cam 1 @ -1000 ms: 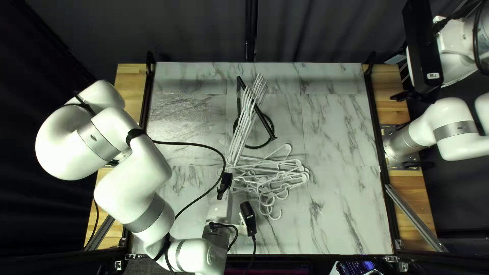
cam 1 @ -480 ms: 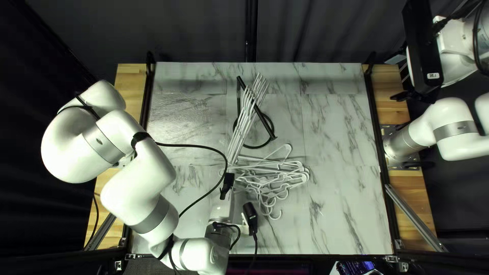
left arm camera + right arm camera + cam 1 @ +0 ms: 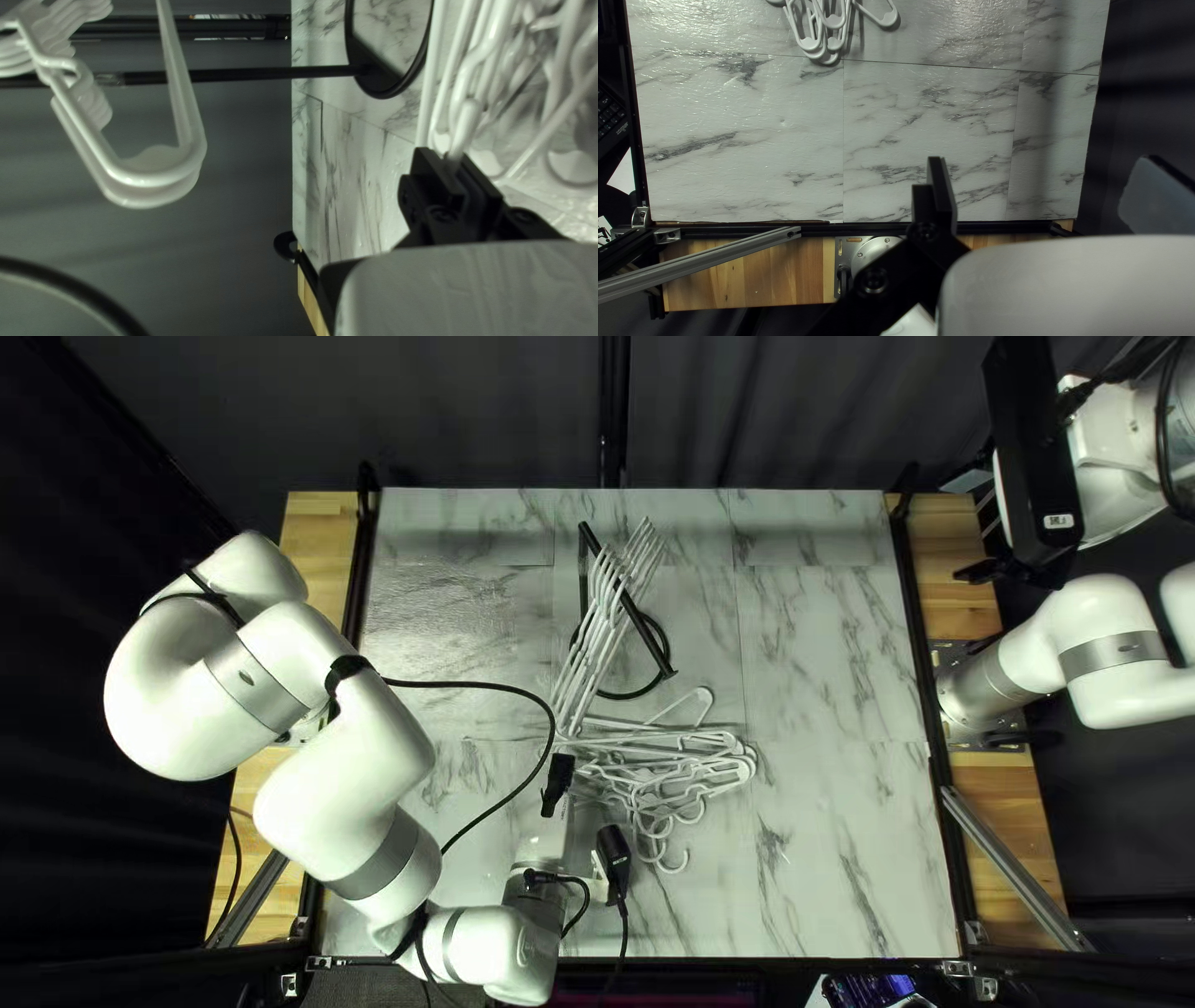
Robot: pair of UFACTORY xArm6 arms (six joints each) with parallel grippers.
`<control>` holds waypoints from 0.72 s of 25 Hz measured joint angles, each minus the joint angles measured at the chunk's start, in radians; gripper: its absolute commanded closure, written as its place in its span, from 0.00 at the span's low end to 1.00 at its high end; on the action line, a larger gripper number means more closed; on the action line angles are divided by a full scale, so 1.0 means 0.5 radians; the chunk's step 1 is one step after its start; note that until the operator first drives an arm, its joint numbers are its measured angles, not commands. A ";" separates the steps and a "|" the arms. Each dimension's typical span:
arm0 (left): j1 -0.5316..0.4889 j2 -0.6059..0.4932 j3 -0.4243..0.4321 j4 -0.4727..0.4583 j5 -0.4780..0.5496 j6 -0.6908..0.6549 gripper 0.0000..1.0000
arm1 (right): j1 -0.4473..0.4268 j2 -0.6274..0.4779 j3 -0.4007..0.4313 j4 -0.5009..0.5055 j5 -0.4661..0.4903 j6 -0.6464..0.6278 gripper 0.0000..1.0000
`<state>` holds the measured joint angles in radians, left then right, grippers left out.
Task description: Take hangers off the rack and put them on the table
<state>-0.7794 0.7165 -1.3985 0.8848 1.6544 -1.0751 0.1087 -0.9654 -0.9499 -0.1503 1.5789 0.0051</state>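
Observation:
A black rack (image 3: 624, 616) with a ring base stands mid-table, and several white hangers (image 3: 602, 611) hang slanted on its bar. In front of it lies a pile of white hangers (image 3: 663, 770). My left gripper (image 3: 557, 786) sits low at the pile's left end. In the left wrist view its fingers (image 3: 423, 196) stand close together on a white hanger (image 3: 460, 126) of that pile, and the hung hangers (image 3: 145, 175) and the rack's bar (image 3: 233, 74) lie ahead. Both fingers of my open right gripper show, high over the table's wooden right edge with nothing held.
The marble tabletop (image 3: 822, 709) has bare room to the right of and in front of the pile. Wooden edges and black frame rails (image 3: 910, 616) border it. My right arm (image 3: 1092, 653) is raised at the right. The pile's hanger ends (image 3: 822, 32) lie far ahead of my right gripper.
My left arm has shifted a little to the right, carrying its gripper slightly toward the pile. The hangers on the rack have swung a bit to the right. The right arm is still.

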 measured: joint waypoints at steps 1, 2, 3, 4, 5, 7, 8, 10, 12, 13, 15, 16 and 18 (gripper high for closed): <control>0.004 -0.014 0.013 0.000 -0.019 0.010 0.00 | 0.000 0.000 0.000 0.000 0.000 0.000 0.00; 0.008 -0.034 0.027 -0.002 -0.039 0.021 0.00 | 0.000 0.000 0.000 0.000 0.000 0.000 0.00; 0.013 -0.055 0.041 -0.007 -0.057 0.031 0.00 | 0.000 0.000 0.000 0.000 0.000 0.000 0.00; 0.019 -0.079 0.054 -0.014 -0.077 0.041 0.00 | 0.000 0.000 0.000 0.000 0.000 0.000 0.00; 0.025 -0.103 0.066 -0.024 -0.098 0.051 0.00 | 0.000 0.000 0.000 0.000 0.000 0.000 0.00; 0.037 -0.146 0.085 -0.044 -0.141 0.072 0.00 | 0.000 0.000 0.000 0.000 0.000 0.000 0.00; 0.041 -0.166 0.094 -0.053 -0.162 0.084 0.00 | 0.000 0.000 0.000 0.000 0.000 0.000 0.00; 0.048 -0.207 0.110 -0.069 -0.202 0.110 0.00 | 0.000 0.000 0.000 0.000 0.000 0.000 0.00; 0.053 -0.255 0.128 -0.085 -0.239 0.137 0.00 | 0.000 0.000 0.000 0.000 0.000 0.000 0.00; 0.054 -0.281 0.138 -0.094 -0.257 0.148 0.00 | 0.000 0.000 0.000 0.000 0.000 0.000 0.00; 0.054 -0.345 0.160 -0.112 -0.297 0.161 0.00 | 0.000 0.000 0.000 0.000 0.000 0.000 0.00; 0.053 -0.382 0.174 -0.123 -0.319 0.162 0.00 | 0.000 0.000 0.000 0.000 0.000 0.000 0.00; 0.049 -0.464 0.201 -0.150 -0.366 0.154 0.00 | 0.000 0.000 0.000 0.000 0.000 0.000 0.00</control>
<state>-0.7548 0.4845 -1.2977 0.8096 1.4715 -0.9983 0.1087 -0.9654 -0.9499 -0.1503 1.5789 0.0051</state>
